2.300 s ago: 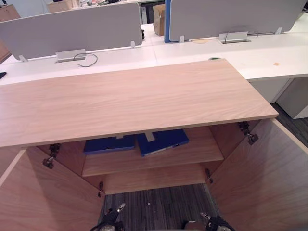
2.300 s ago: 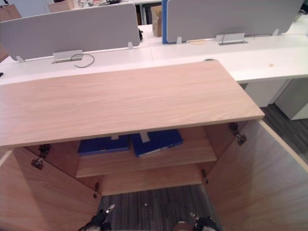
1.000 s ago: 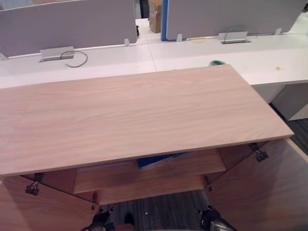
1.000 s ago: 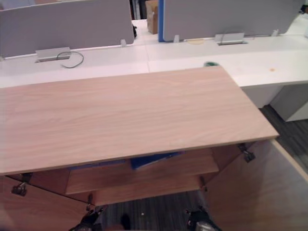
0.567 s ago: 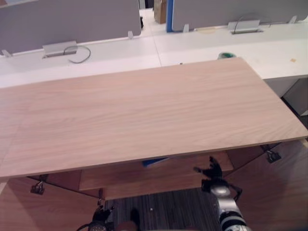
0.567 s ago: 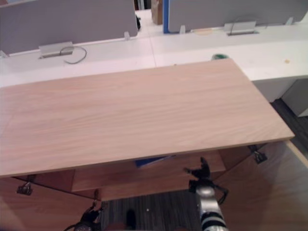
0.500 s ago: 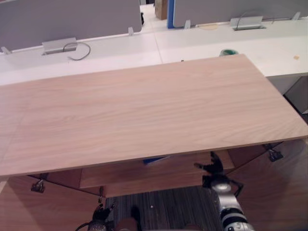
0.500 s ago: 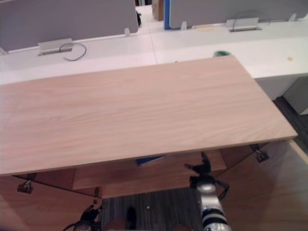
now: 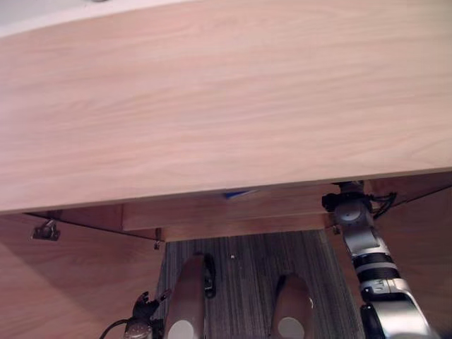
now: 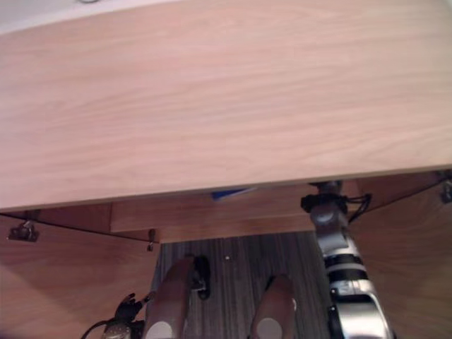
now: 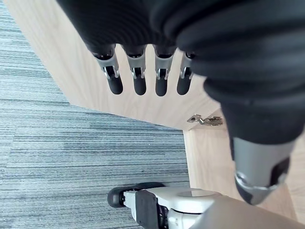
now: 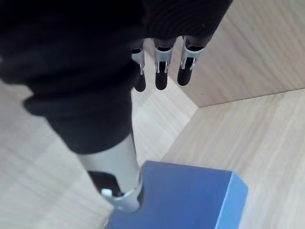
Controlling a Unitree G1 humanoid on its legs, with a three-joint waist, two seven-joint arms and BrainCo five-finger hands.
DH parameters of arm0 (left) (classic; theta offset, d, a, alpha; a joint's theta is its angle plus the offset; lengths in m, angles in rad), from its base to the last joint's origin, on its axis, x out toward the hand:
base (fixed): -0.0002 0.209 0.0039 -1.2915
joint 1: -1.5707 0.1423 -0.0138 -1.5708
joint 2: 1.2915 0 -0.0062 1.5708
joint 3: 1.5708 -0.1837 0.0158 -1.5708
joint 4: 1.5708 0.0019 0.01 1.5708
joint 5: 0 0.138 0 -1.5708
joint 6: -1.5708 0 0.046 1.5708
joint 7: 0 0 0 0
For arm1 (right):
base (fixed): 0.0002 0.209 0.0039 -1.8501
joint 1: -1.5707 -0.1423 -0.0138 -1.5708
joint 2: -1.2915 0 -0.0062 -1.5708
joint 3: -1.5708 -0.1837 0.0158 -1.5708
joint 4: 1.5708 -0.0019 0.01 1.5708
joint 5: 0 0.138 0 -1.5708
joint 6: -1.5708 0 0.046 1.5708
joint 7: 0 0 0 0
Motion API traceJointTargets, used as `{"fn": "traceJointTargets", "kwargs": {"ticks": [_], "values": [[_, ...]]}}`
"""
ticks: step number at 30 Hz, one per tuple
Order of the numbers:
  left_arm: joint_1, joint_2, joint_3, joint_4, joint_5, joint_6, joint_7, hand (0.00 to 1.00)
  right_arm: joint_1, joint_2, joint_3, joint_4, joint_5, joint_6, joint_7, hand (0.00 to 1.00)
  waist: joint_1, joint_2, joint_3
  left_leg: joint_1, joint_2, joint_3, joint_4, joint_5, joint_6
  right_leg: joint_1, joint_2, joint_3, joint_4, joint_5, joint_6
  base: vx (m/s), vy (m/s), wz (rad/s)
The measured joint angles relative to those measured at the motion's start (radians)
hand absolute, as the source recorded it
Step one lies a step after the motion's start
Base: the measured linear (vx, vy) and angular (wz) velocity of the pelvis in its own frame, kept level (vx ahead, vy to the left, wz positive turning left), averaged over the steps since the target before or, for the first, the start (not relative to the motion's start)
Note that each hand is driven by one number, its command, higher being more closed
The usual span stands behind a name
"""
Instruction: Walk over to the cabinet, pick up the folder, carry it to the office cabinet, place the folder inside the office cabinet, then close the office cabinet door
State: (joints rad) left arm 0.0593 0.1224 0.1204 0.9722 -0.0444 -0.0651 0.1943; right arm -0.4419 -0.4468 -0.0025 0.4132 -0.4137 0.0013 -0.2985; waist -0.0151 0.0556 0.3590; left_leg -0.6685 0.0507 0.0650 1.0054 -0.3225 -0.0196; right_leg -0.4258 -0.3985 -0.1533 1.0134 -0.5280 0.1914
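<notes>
Holds the right hand (image 12: pixel 161 71), fingers straight and empty, inside the cabinet (image 9: pixel 212 92) just above the blue folder (image 12: pixel 190 195), with the left hand (image 11: pixel 139 78) hanging open-fingered over the carpet (image 11: pixel 71 152).

Grey striped carpet (image 9: pixel 247 256) — white desk (image 9: pixel 28 14) beyond

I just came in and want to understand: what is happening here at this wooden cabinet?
The robot stands close to the light wooden cabinet, whose doors are open. Its right hand reaches in under the cabinet top, above the flat blue folder lying inside; the fingers are straight, not closed on it. The left hand hangs open low over the grey carpet.
</notes>
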Motion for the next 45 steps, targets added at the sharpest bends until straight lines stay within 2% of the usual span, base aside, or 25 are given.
{"fn": "traceJointTargets", "kwargs": {"ticks": [4,8,13,16,21,24,30,34,40,45], "values": [[-0.011,0.004,-0.004,0.000,0.001,-0.002,0.000,0.00,-0.012,-0.033,0.004,0.000,-0.013,0.000,0.000,0.00,0.004,0.003,0.042,-0.081,-0.011,-0.016,0.089,-0.010,0.003,-0.073,-0.022,0.014,0.117,-0.045,0.003,-0.11,0.021,0.16],[-0.009,0.010,-0.023,0.001,0.001,-0.002,0.000,0.00,-0.007,-0.068,0.054,0.000,-0.086,-0.004,0.002,0.00,0.012,0.008,0.070,-0.156,-0.009,-0.024,0.154,-0.016,0.000,-0.153,-0.025,0.034,0.214,-0.075,-0.001,-0.10,0.020,0.08],[-0.017,0.013,-0.030,0.000,0.001,-0.005,-0.002,0.00,0.005,-0.099,0.145,0.001,-0.162,-0.015,0.014,0.00,0.022,0.008,0.072,-0.230,0.009,-0.011,0.177,-0.002,-0.005,-0.245,-0.025,0.051,0.273,-0.083,-0.013,-0.05,0.009,0.00],[-0.038,0.014,-0.046,-0.006,0.001,-0.008,-0.004,0.00,0.005,-0.127,0.186,-0.002,-0.198,-0.022,0.018,0.00,0.041,0.009,0.075,-0.290,0.035,0.001,0.198,0.011,-0.003,-0.307,-0.025,0.052,0.311,-0.090,-0.022,-0.02,-0.011,0.05],[-0.065,0.013,-0.049,-0.043,-0.015,-0.018,-0.005,0.00,-0.022,-0.167,0.209,-0.061,-0.237,-0.027,0.010,0.00,0.058,0.009,0.093,-0.360,0.043,0.000,0.228,0.019,-0.008,-0.380,-0.029,0.059,0.364,-0.103,-0.032,0.00,-0.011,0.03],[-0.085,0.012,-0.049,-0.042,-0.037,-0.019,-0.005,0.00,-0.055,-0.178,0.247,-0.060,-0.238,-0.023,0.002,0.00,0.059,0.009,0.094,-0.383,0.068,0.009,0.235,0.027,-0.009,-0.402,-0.029,0.054,0.380,-0.107,-0.038,0.00,-0.037,0.04],[-0.087,0.017,-0.050,-0.042,-0.045,-0.019,-0.005,0.00,-0.101,-0.190,0.269,-0.047,-0.231,-0.021,-0.017,0.00,0.060,0.007,0.096,-0.422,0.084,0.010,0.228,0.047,-0.013,-0.447,-0.027,0.048,0.395,-0.111,-0.035,-0.02,-0.030,0.01],[-0.089,0.021,-0.051,-0.042,-0.059,-0.019,-0.005,0.00,-0.194,-0.205,0.310,0.019,-0.223,-0.022,-0.017,0.00,0.060,0.006,0.096,-0.443,0.087,0.014,0.195,0.081,-0.017,-0.470,-0.037,0.031,0.395,-0.110,-0.036,-0.03,-0.044,0.13],[-0.099,0.022,-0.064,-0.041,-0.079,-0.019,-0.006,0.00,-0.369,-0.214,0.361,0.167,-0.182,-0.025,0.005,0.00,0.084,0.007,0.097,-0.470,0.095,0.025,0.150,0.134,-0.022,-0.493,-0.054,-0.001,0.395,-0.111,-0.038,-0.02,-0.060,0.17],[-0.102,0.020,-0.066,-0.041,-0.081,-0.018,-0.008,0.00,-0.421,-0.213,0.398,0.232,-0.153,-0.026,0.005,0.00,0.089,0.007,0.096,-0.465,0.093,0.018,0.143,0.145,-0.028,-0.479,-0.057,-0.011,0.389,-0.111,-0.038,0.01,-0.022,0.05]]}}
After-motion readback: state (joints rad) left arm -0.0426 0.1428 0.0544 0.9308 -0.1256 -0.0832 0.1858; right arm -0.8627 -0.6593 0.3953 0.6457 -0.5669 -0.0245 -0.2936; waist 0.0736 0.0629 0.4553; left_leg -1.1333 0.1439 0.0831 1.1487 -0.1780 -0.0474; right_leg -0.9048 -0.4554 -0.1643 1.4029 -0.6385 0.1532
